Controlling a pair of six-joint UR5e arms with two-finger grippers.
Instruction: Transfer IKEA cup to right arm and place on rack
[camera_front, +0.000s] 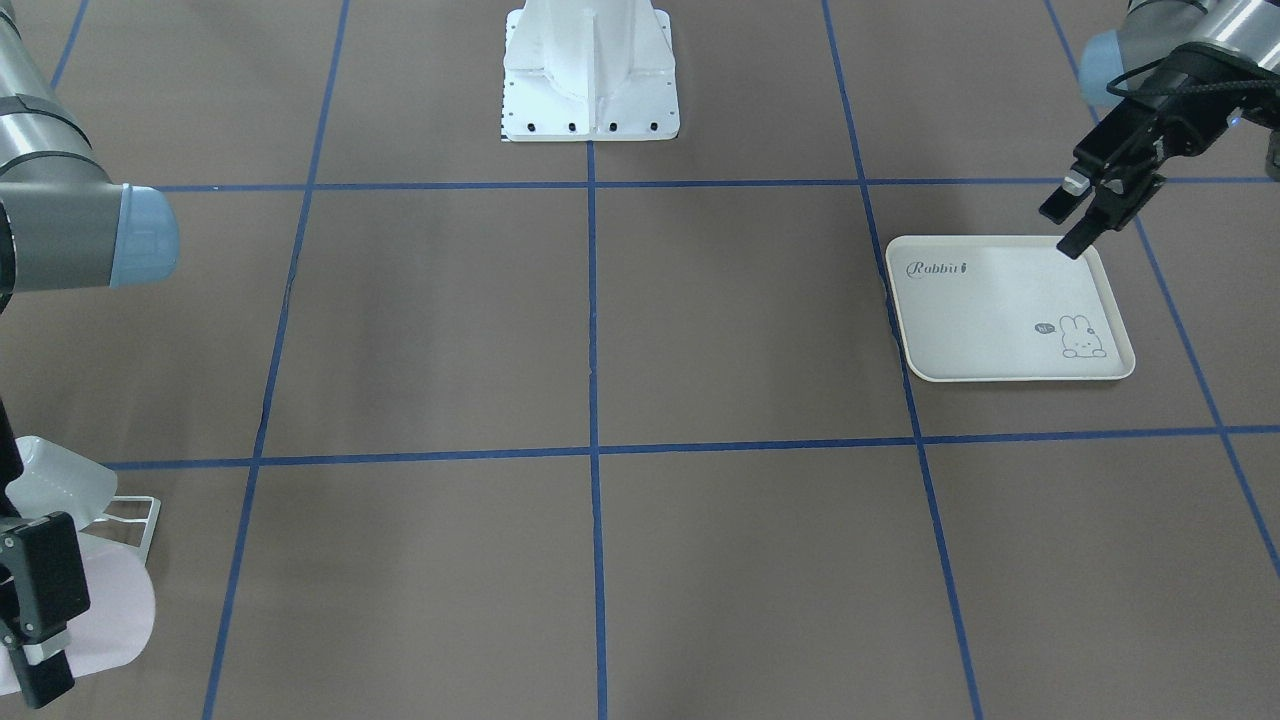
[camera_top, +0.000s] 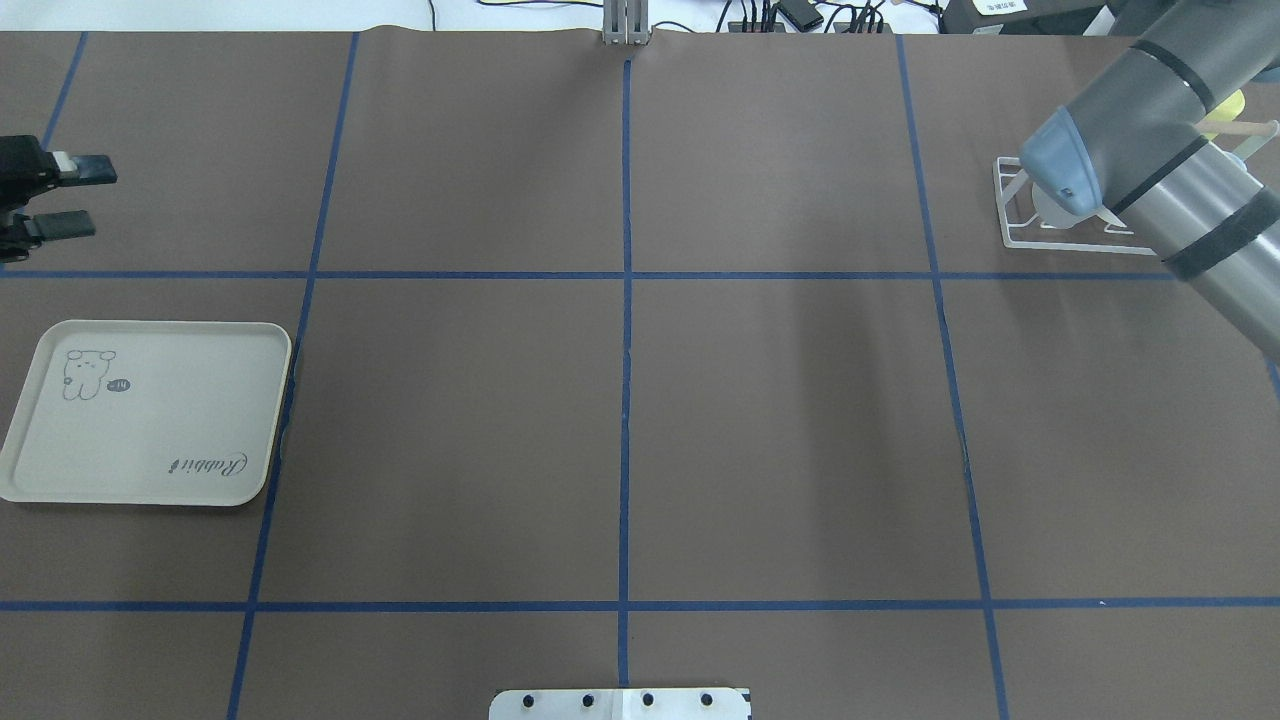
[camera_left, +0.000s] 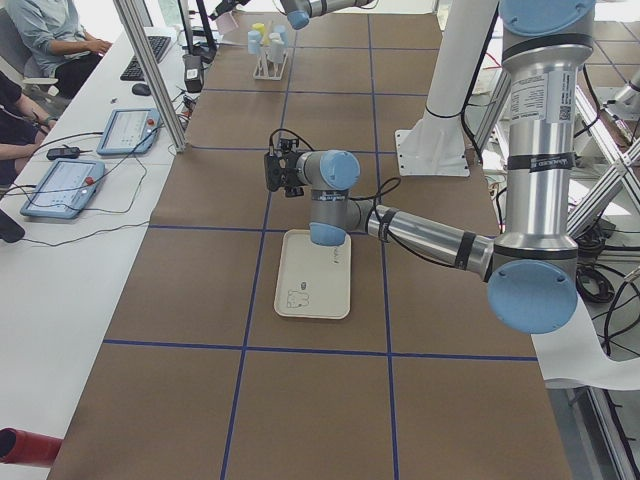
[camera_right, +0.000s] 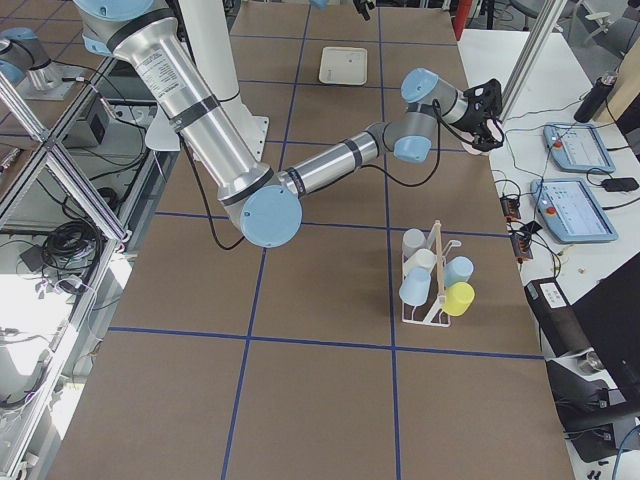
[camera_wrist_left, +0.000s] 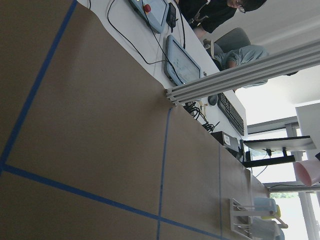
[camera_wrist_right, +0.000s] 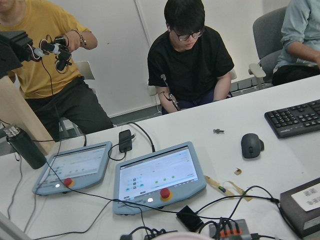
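Tray (camera_top: 150, 420) on the table (camera_top: 620, 420) at left, rack (camera_top: 1030, 235) far right.

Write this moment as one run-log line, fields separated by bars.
left gripper open, empty | right gripper holding pink cup, apart from rack | tray empty

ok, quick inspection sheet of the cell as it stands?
Surface: brown table with a blue tape grid, nothing spilled.
Job's things: pink cup held in the air, not on the rack yet; rack carries other cups.
Clutter: rabbit tray, nothing on it.
Grippers: left gripper open, holding nothing; right gripper shut on the pink cup.
Cables: black cable loose along the right arm.
Surroundings: people seated at a desk with touch panels and a keyboard.
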